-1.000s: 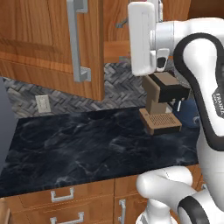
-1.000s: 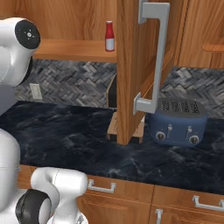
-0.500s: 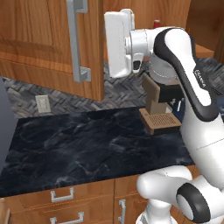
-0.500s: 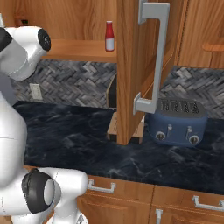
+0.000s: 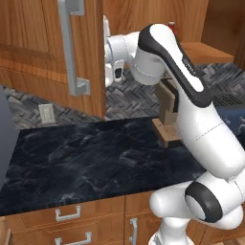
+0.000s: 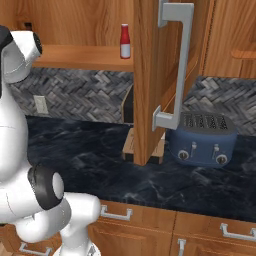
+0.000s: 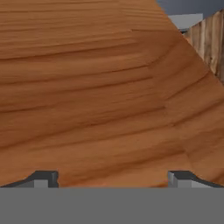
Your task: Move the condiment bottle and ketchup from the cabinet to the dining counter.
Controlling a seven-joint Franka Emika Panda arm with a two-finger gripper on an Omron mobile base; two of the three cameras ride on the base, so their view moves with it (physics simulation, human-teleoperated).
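The arm has swung left; the released end effector (image 7: 112, 177) now faces the cabinet (image 6: 150, 75) door, ketchup (image 6: 125, 41) at two o'clock.

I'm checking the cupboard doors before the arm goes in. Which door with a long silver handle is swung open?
The door beside the toaster: it juts out edge-on over the black counter, exposing the shelf with the ketchup.

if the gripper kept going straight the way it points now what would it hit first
Most likely the warm-brown wooden cabinet door: the open two-finger gripper faces its wood grain squarely, with nothing between, though depth is unclear.
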